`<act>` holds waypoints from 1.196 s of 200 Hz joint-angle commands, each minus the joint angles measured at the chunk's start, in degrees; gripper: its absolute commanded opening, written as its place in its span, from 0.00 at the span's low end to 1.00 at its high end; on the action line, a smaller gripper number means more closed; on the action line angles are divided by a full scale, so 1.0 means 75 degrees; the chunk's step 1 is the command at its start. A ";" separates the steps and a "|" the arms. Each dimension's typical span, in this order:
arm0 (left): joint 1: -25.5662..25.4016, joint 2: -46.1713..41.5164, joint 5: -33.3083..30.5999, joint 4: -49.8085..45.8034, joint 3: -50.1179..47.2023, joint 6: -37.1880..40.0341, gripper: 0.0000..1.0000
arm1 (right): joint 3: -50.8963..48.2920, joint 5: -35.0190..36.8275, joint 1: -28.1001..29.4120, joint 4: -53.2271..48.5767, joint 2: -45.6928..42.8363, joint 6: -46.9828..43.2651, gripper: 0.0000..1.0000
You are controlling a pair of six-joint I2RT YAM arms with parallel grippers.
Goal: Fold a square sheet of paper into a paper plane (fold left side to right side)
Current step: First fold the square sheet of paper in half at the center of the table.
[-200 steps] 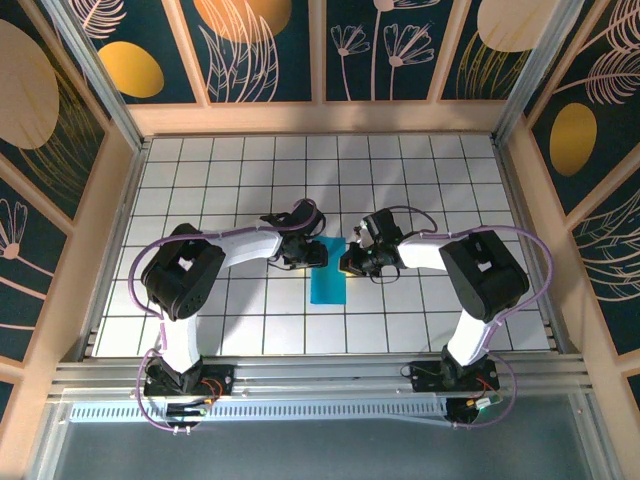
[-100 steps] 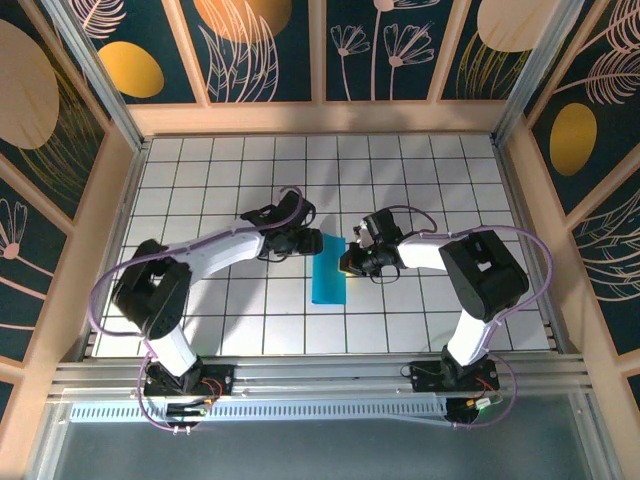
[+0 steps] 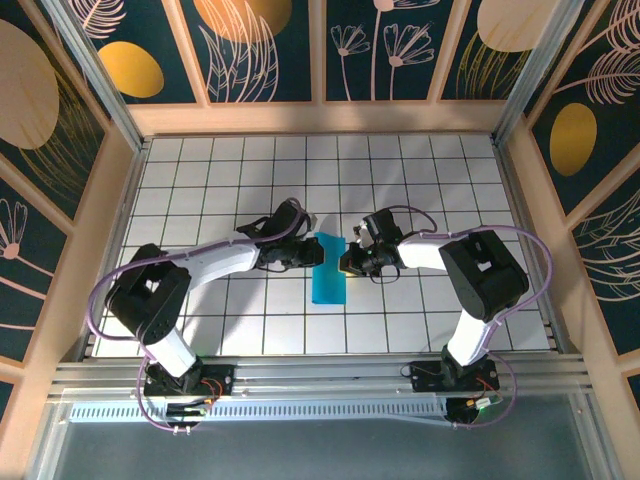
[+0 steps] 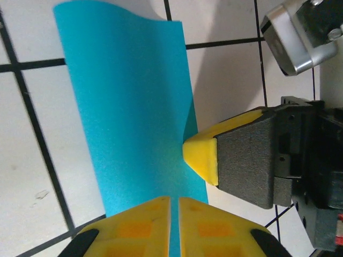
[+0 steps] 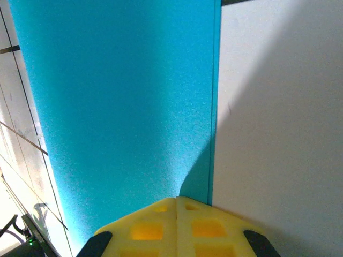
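The left gripper [image 4: 174,202] has its yellow fingers pressed almost together with only a hairline slit between them, and its tips are raised above the square sheet of paper [image 4: 123,101]. No paper is nipped in that slit. The right gripper [image 5: 177,202] is pressed fully together and holds nothing. Its point rests on the sheet's long edge, where two layers lie flush.

The sheet lies flat between the two sets of jaws, already doubled into a narrow strip. Seen from above, its long axis runs away from the robot, crosswise to the line joining the grippers. The left jaws are at its left long edge and the right jaws at its right. Only the right jaws touch it.

Since the flush edges are on the right, the fold probably lies on the left arm's side. Sharpening the crease would mean travelling along the strip, not across it.
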 commanded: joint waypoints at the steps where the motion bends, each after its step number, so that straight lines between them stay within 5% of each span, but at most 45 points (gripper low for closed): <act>1: 0.0008 0.0163 0.0431 0.0651 -0.0313 0.0128 0.11 | -0.0247 0.0878 0.0058 -0.0827 0.0527 -0.0191 0.00; 142: 0.0607 0.0665 0.0506 0.1140 -0.1298 -0.0091 0.09 | -0.0256 0.1125 0.0052 -0.1123 0.0533 -0.0367 0.00; 239: 0.0922 -0.0480 0.0310 0.1138 -0.1834 0.0092 0.05 | -0.0236 0.1151 0.0058 -0.1167 0.0480 -0.0391 0.00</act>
